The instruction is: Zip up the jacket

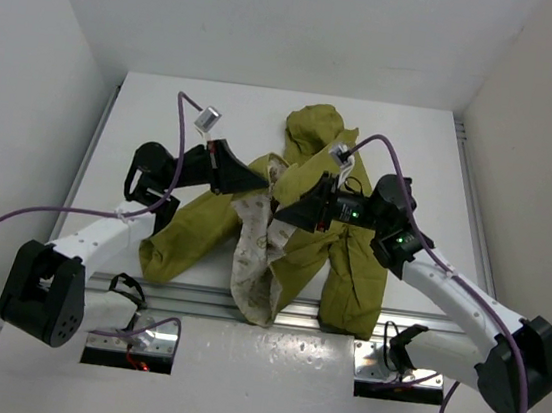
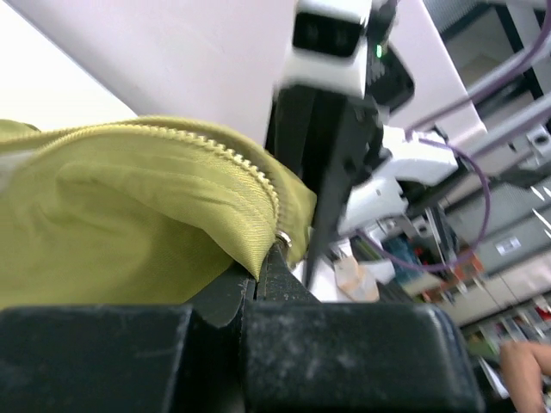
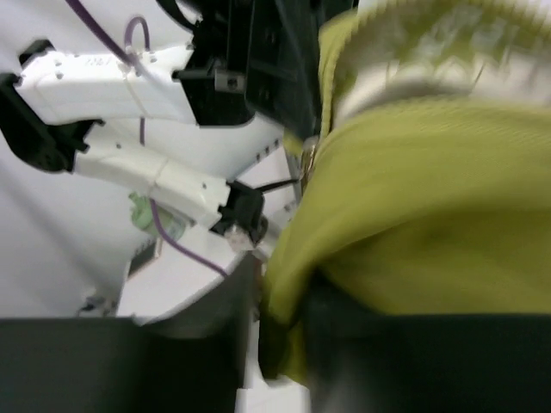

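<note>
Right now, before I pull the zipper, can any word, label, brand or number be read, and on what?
No text can be read.
The jacket shows no tag or brand; its lining print is pale motifs, not letters.
Shelf labels in the left wrist background: too blurred to read.

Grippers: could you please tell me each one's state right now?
Left gripper: closed on the jacket.
Right gripper: around jacket fabric; grip cannot be told.
</note>
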You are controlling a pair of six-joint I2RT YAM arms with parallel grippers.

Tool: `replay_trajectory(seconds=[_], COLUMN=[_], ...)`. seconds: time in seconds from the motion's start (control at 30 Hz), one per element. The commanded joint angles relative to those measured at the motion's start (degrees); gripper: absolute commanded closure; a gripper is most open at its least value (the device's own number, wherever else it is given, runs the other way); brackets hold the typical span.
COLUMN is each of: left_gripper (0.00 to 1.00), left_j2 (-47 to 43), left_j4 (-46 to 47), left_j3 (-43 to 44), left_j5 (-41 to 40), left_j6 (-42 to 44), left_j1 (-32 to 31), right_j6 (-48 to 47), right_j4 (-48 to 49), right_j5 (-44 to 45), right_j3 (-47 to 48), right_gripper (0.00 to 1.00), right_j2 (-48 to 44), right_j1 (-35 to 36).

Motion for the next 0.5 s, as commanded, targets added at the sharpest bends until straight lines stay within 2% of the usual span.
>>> replay_trajectory(seconds=[0.0,0.03,0.07,0.17,0.27,0.4,0.47], left_gripper=[1.00,1.00,1.00,1.00,1.00,1.00,1.00], left_j2=[-1.9,-1.9,-2.4,-2.5,-3.0,-3.0,-3.0], left_j4=[3.0,3.0,3.0,3.0,4.1,4.7,5.3], left_j3=[2.5,2.5,2.5,1.3,0.6,-0.1,-0.1], left_j5=[-3.8,-3.8,-3.8,-4.3,-4.8,-5.4,-6.0], left_j6=[2.0,2.0,2.0,2.0,1.5,0.4,-0.2], left_j1=[0.6,0.6,0.6,0.6,0.6,0.6,0.6], right_j6=[-2.1,-1.8,-1.0,0.5,3.5,11.3,13.6], right_j4=[-2.3,-2.0,-2.1,-2.0,0.2,3.6,2.6], right_j5=[-3.2,-3.0,-2.3,-1.4,0.5,3.5,4.4], right_j3=[1.2,1.2,1.2,1.2,0.4,-0.4,0.0], right_gripper=[0.67,0.60,0.49,0.38,0.38,0.54,0.56], right_j2=[-1.0,-1.2,-1.2,-1.9,-2.8,-3.0,-2.6], right_j1=[0.3,0.3,-0.9,-2.5,-4.6,-6.6,-6.6])
